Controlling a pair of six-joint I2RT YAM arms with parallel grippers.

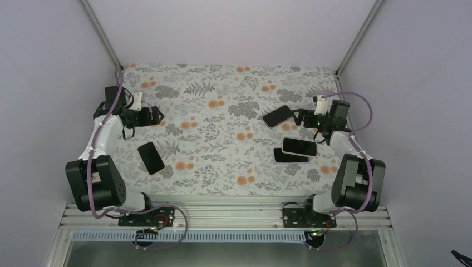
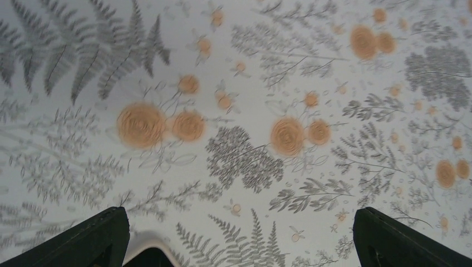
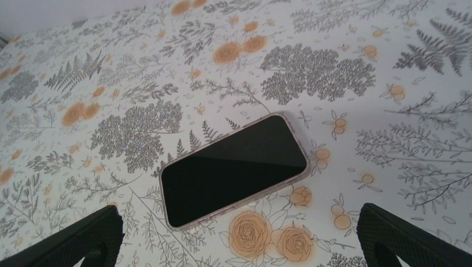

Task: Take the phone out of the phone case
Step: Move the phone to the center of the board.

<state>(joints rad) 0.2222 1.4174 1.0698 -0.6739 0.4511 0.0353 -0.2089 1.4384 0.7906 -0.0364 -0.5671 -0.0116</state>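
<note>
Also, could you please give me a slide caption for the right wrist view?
Open right gripper poised above a cased phone lying screen-up on the floral tablecloth.

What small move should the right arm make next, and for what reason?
Probably lower the right arm's open fingers toward the black phone in its pale translucent case. The phone lies flat, screen up, just ahead of them and is not yet touched, so closing in comes before any grasp.

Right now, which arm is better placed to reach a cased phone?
Right. The right gripper, open, points at the cased phone lying flat just ahead. The left gripper, also open, faces mostly patterned tablecloth.
</note>
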